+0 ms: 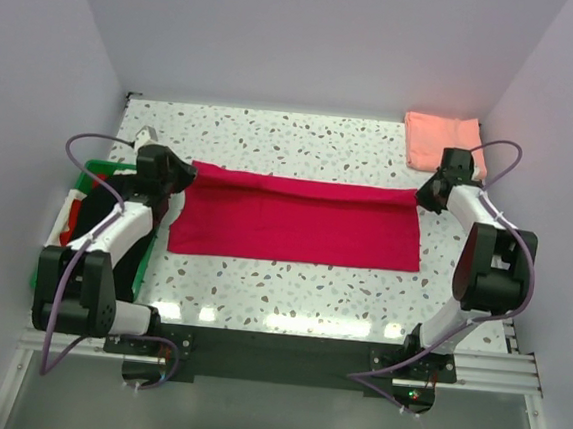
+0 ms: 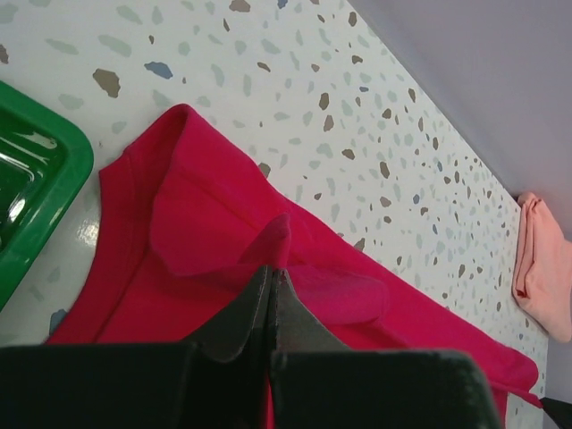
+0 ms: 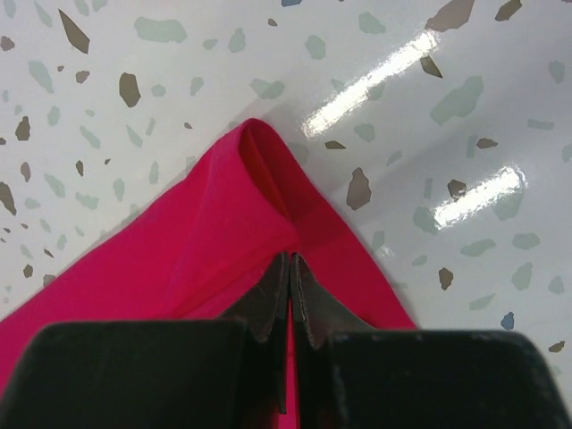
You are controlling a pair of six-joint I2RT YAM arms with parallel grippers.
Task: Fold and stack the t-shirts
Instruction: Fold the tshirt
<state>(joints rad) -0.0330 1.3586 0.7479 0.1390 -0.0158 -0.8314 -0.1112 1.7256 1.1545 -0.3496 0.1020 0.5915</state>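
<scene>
A crimson red t-shirt (image 1: 301, 221) lies spread as a wide band across the middle of the table. My left gripper (image 1: 192, 169) is shut on its far left corner, and in the left wrist view the cloth (image 2: 223, 223) bunches up at the gripper (image 2: 271, 273). At the far right corner my right gripper (image 1: 421, 196) is shut on the same shirt; the right wrist view shows red cloth (image 3: 206, 232) pinched at the gripper (image 3: 290, 259). The far edge is stretched taut between both. A folded salmon pink t-shirt (image 1: 443, 141) (image 2: 545, 268) rests at the back right corner.
A green plastic crate (image 1: 91, 212) (image 2: 36, 197) holding dark and red items stands at the table's left edge beside the left arm. White walls close in the back and both sides. Speckled tabletop (image 1: 290, 285) shows in front of the red shirt.
</scene>
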